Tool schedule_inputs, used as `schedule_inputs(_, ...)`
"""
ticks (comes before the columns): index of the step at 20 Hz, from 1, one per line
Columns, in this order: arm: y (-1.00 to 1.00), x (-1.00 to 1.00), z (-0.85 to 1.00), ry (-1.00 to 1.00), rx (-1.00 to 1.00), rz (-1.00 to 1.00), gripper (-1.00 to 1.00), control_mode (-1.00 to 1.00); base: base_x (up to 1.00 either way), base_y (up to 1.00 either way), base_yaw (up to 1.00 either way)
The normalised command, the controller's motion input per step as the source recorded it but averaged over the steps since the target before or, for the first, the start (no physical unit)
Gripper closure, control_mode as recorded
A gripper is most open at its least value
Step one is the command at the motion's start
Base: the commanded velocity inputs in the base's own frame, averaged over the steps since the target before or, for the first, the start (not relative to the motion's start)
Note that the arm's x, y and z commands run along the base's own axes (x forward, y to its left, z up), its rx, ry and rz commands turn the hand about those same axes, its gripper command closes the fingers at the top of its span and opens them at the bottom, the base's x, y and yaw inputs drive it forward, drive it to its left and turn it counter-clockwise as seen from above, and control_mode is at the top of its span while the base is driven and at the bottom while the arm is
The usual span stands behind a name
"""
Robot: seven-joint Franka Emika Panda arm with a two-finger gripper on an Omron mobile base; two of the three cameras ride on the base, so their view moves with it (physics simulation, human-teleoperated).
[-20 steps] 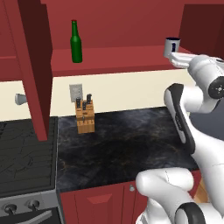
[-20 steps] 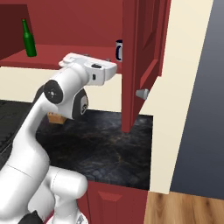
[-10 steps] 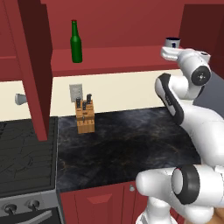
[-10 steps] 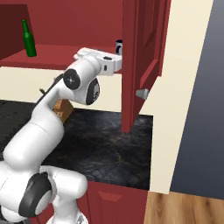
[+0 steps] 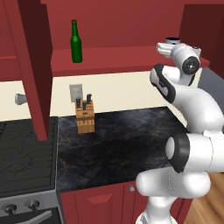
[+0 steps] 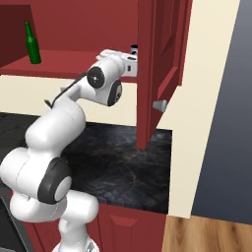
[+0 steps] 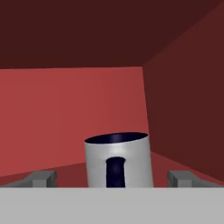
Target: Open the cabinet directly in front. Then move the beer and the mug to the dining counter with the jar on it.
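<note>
1. The gripper (image 7: 112,177) is spread wide, level, a fingertip on each side of the mug (image 7: 118,160), not touching it.
2. The mug stands upright on the cabinet (image 5: 131,65) shelf's right end.
3. The arm reaches up into the cabinet; the beer (image 5: 76,42) stands far left.

No text, label, brand, number or sign can be read on anything here; the beer (image 5: 76,42) and the mug (image 7: 118,160) ahead of the tool carry none
</note>
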Motion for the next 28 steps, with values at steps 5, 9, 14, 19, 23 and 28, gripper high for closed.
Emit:
schedule_inputs(5,-0.02,0.50,0.00,0.06,0.00,0.00,-1.00,-1.00,0.00,0.00,0.00)
schedule_inputs(9,0.00,0.26,0.00,0.08,0.00,0.00,-1.00,-1.00,0.00,0.00,0.00)
schedule_inputs(14,0.00,0.06,0.00,0.00,0.00,0.00,-1.00,-1.00,0.00,0.00,0.00)
schedule_inputs(19,-0.05,0.05,0.00,0.02,0.01,0.00,-1.00,-1.00,0.00,0.00,0.00)
schedule_inputs(23,0.00,0.02,0.00,0.02,0.00,0.00,1.00,-1.00,0.00,0.00,0.00)
schedule_inputs(28,0.00,0.00,0.00,0.00,0.00,0.00,1.00,-1.00,0.00,0.00,0.00)
